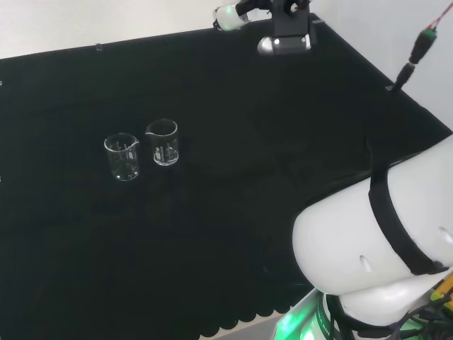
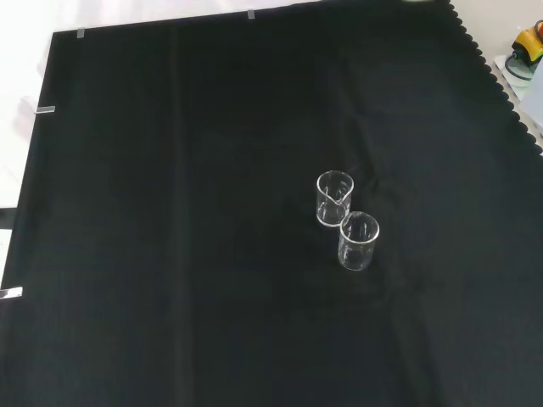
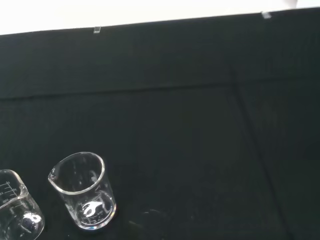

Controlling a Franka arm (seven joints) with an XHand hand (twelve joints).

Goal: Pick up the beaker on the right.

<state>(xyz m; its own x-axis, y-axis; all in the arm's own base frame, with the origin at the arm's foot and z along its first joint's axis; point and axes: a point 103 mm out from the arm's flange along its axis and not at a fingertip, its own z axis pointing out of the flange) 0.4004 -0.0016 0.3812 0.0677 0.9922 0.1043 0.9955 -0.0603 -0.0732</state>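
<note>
Small clear glass beaker [image 1: 163, 142] with spout, upright, empty, just beside its twin [image 1: 122, 156]; hand's state impossible to tell.

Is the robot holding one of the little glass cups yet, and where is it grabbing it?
No, nothing is held. Both beakers stand on the black cloth untouched: the right beaker and the left beaker in the head view, close together.
</note>
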